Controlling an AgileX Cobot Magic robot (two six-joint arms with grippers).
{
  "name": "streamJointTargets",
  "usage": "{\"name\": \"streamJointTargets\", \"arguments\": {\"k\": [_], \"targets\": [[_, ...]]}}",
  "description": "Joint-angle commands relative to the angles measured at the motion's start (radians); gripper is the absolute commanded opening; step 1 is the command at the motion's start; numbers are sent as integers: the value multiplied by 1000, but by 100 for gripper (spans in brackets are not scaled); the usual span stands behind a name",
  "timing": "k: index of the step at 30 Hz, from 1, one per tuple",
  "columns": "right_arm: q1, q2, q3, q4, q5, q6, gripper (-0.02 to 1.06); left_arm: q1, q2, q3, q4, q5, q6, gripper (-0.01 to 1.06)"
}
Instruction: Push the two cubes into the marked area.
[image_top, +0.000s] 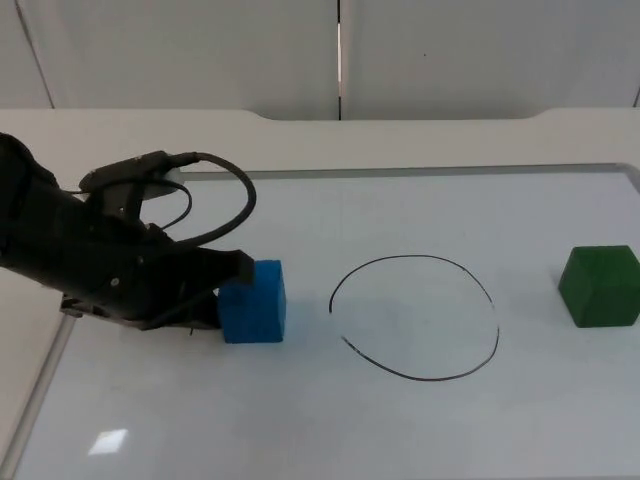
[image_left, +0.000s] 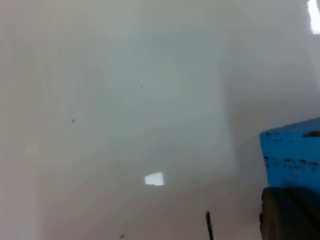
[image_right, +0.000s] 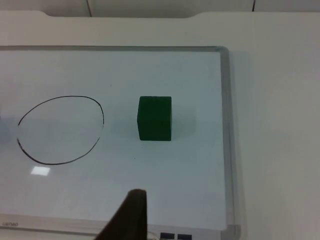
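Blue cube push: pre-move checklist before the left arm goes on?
1. Left gripper against the blue cube on the side away from the circle: ok.
2. Path from the blue cube to the drawn circle: nothing lies between them: ok.
3. Blue cube inside the circle: not ok, it sits outside the line.
4. Green cube inside the circle: not ok, it stands apart on the far side, untouched.
5. Right gripper out of the way: ok, it waits back from the green cube.
6. Left fingers open or shut: cannot tell.
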Motion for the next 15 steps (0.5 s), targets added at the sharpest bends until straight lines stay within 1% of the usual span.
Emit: {"name": "streamJointTargets", "arguments": {"k": [1, 4, 7, 11, 15], "targets": [[-4, -4, 3, 6, -5, -1, 105, -7, 1, -8, -12, 23, 6, 0], [-4, -4, 3, 6, -5, -1, 105, -7, 1, -10, -12, 26, 6, 0], [-4, -4, 3, 6, -5, -1, 105, -29, 1, -10, -12, 26, 6, 0], [-4, -4, 3, 6, -5, -1, 105, -58, 1, -17, -12, -12, 6, 0], [-4, -4, 3, 6, -5, -1, 105, -72, 1, -27, -12, -17, 6, 0]]}}
